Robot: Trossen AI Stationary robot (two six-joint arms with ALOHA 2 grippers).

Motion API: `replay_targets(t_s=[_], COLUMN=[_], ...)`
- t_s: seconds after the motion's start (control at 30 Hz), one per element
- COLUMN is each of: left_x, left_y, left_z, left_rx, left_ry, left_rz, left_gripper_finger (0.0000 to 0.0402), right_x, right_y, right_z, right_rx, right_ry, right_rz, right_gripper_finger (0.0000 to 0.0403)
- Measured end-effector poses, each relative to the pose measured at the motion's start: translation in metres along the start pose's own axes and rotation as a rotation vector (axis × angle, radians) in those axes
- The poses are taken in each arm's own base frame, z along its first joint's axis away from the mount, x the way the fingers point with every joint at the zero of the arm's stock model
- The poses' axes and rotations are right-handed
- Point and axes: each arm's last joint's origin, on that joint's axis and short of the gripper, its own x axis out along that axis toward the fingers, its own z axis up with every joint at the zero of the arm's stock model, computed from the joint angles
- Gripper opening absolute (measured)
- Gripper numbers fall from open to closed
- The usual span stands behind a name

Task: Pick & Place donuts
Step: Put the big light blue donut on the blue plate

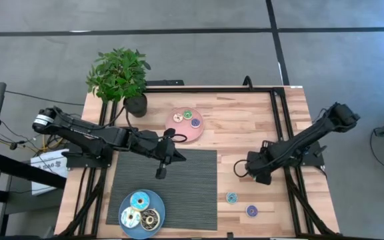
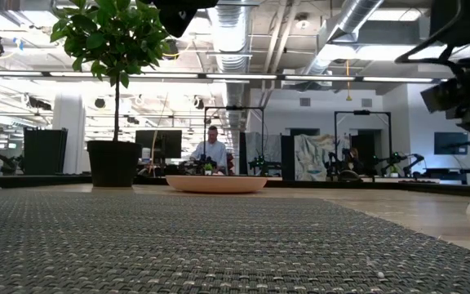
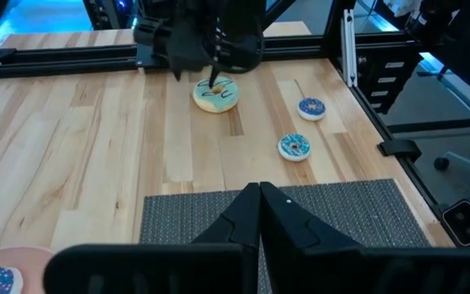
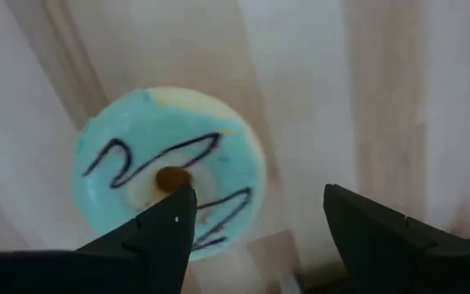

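Note:
A pale teal donut point(image 4: 170, 167) with dark squiggles lies flat on the bare wood to the right of the mat, also seen in the left wrist view point(image 3: 216, 95). My right gripper point(image 4: 259, 220) stands open over it, pointing down. One finger point(image 4: 157, 233) is over the icing beside the hole. The other point(image 4: 382, 233) is past the rim, over the wood. In the high view the right gripper point(image 1: 263, 162) hides this donut. Two small blue donuts point(image 1: 231, 197) point(image 1: 251, 211) lie nearer the front edge. My left gripper point(image 1: 161, 172) hangs shut above the mat. My right gripper comes at the teal donut from above, with one finger over its icing beside the hole point(image 4: 172, 178). I cannot tell whether that finger touches it. The donut lies flat on the table.
A grey woven mat point(image 1: 179, 187) covers the table's middle front. A blue plate point(image 1: 127, 225) with three donuts sits at its near left corner. A pink plate point(image 1: 195, 133) with small donuts and a potted plant point(image 1: 120, 75) stand at the back. Black frame rails point(image 1: 279, 127) run along the right.

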Motion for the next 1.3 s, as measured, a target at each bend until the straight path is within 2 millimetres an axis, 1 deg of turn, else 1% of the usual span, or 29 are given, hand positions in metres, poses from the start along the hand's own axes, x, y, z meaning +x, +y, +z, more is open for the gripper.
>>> replay_targets(t_s=[0.17, 0.37, 0.53, 0.6, 0.8, 0.93, 1.13, 1.23, 1.3], left_x=[0.0, 0.0, 0.0, 0.0, 0.0, 0.0, 0.0, 0.0, 0.0], left_y=[0.0, 0.0, 0.0, 0.0, 0.0, 0.0, 0.0, 0.0, 0.0], left_z=[0.0, -0.001, -0.001, -0.001, -0.001, -0.001, -0.001, -0.002, -0.002], left_rx=[0.0, 0.0, 0.0, 0.0, 0.0, 0.001, 0.001, 0.001, 0.001], left_ry=[0.001, 0.008, 0.009, 0.008, 0.011, 0.015, 0.016, 0.023, 0.024], left_rz=[0.0, 0.0, 0.0, 0.0, 0.0, 0.0, 0.0, 0.0, 0.0], left_gripper_finger=[0.0, 0.0, 0.0, 0.0, 0.0, 0.0, 0.0, 0.0, 0.0], right_x=[0.008, 0.018, 0.023, 0.024, 0.023, 0.023, 0.022, 0.016, 0.007], right_y=[0.007, 0.009, 0.011, 0.011, 0.012, 0.012, 0.012, 0.01, 0.008], right_z=[0.006, 0.01, 0.012, 0.013, 0.014, 0.013, 0.013, 0.011, 0.009], right_rx=[-0.023, -0.024, -0.025, -0.025, -0.024, -0.023, -0.019, 0.012, 0.039], right_ry=[0.021, 0.048, 0.057, 0.059, 0.05, 0.055, 0.054, 0.028, -0.001], right_rz=[0.024, -0.034, -0.045, -0.046, -0.037, -0.027, -0.018, 0.001, 0.025], right_gripper_finger=[0.026, 0.026, 0.0255, 0.0244, 0.0192, 0.0167, 0.0146, 0.0141, 0.0139])
